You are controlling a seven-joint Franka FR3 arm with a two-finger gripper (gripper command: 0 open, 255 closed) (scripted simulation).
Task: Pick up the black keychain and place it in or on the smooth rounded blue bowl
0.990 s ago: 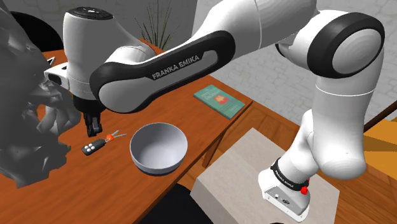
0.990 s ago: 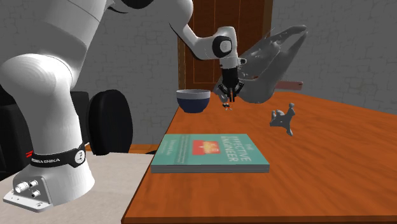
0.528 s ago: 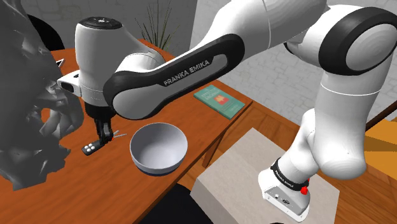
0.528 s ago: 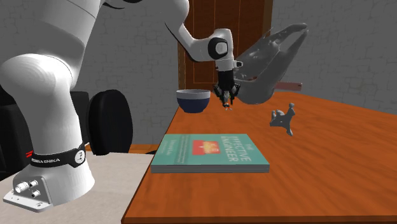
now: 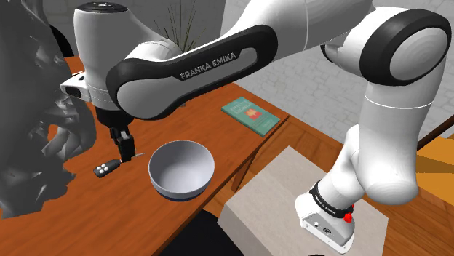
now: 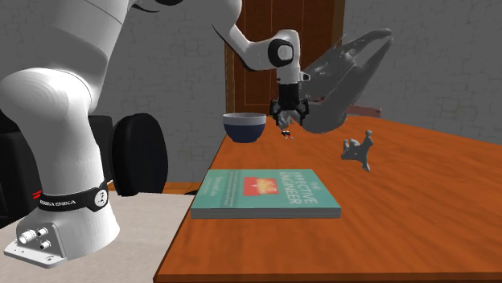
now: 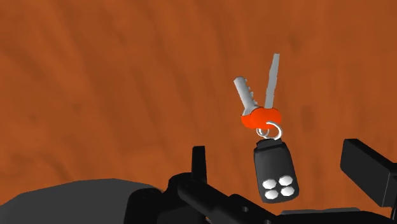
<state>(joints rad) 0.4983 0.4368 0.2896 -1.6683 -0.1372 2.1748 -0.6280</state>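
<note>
Pincer (image 7: pixel 284 160) released, jaws apart | black keychain (image 7: pixel 273 173) lies between them, untouched, on brown table (image 7: pixel 95 76)

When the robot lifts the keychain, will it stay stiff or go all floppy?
Probably floppy: the black fob and the two keys are joined just by a small ring, so the parts should swing and dangle. It lies flat on the table, so it likely won't roll. It looks small, so probably light.

Black fingers (image 5: pixel 126 149) just over the keychain (image 5: pixel 106 169) (grey bowl (image 5: pixel 181 169) beside)
</note>
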